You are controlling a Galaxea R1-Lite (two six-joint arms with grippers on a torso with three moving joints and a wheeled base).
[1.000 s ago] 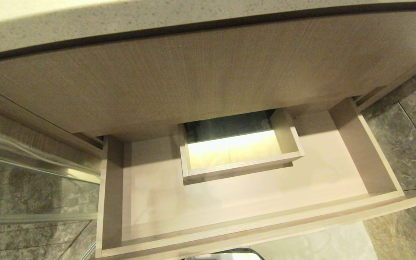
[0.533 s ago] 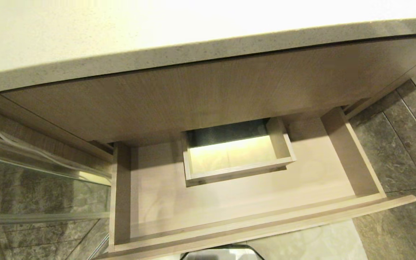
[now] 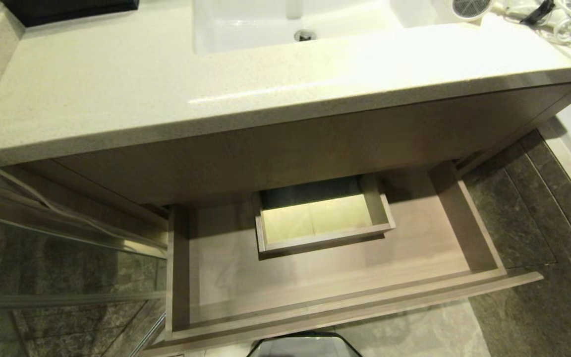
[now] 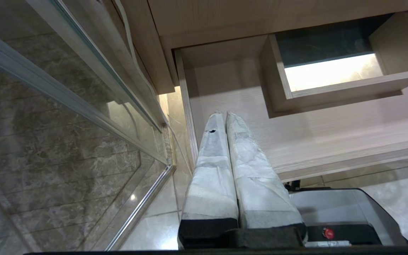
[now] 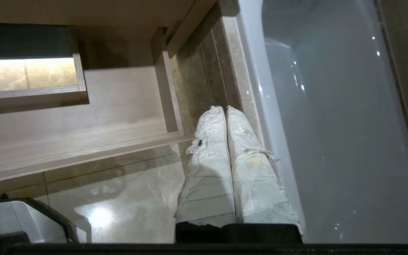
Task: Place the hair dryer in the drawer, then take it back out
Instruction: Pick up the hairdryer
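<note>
The white hair dryer (image 3: 469,7) lies on the countertop at the far right, grey grille showing, its white cord (image 3: 569,26) coiled beside it. Below the counter the wide tan wood drawer (image 3: 345,310) stands pulled out, with nothing in it but a boxed cut-out (image 3: 322,220) in the middle. Neither arm shows in the head view. My left gripper (image 4: 224,114) is shut and hangs low over the drawer's (image 4: 331,141) left end. My right gripper (image 5: 224,108) is also shut, holding nothing, low beside the drawer's (image 5: 83,141) right end, over the floor.
A white sink basin (image 3: 290,20) is set in the pale countertop (image 3: 117,89), with a black object (image 3: 67,6) at its back left. A glass shower door (image 3: 42,248) stands left of the cabinet. A white bathtub (image 5: 331,124) is on the right. My base (image 3: 305,348) sits before the drawer.
The whole head view has shifted as the camera rose: the countertop, sink and hair dryer have come into view, and the open drawer looks smaller. Nothing in the scene itself has moved.
</note>
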